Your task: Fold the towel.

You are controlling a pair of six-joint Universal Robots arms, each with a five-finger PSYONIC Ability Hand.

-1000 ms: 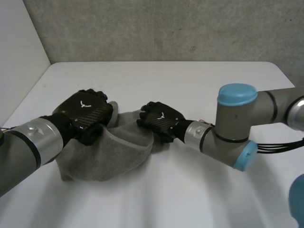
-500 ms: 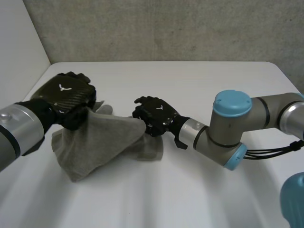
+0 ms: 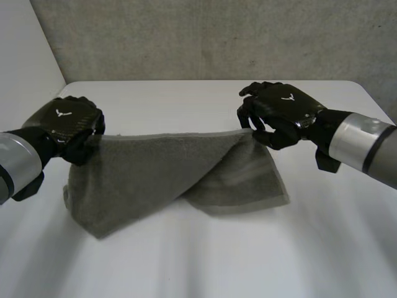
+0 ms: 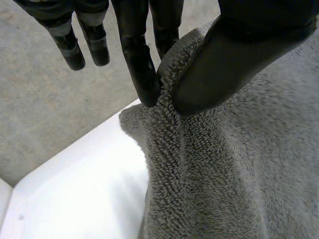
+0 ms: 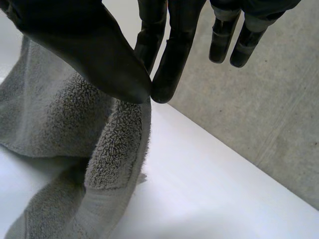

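The grey towel (image 3: pixel 155 167) hangs stretched between the two hands above the white counter (image 3: pixel 205 99). Its top edge is lifted and pulled nearly straight, while its lower part sags onto the counter in loose folds. One lower layer sticks out toward the right side beneath the raised sheet.

The left robot hand (image 3: pixel 65 124) holds the left end of the top edge. Its wrist view shows the looped cloth pinched between the thumb and a straight finger (image 4: pixel 142 74), with the other fingers clear of the cloth. The right robot hand (image 3: pixel 282 112) holds the right end, pinching a bunched bit of cloth between its thumb (image 5: pixel 94 55) and two fingertips, and its remaining fingers hang free. The hands are well apart. A grey concrete wall (image 3: pixel 217 37) stands behind the counter.
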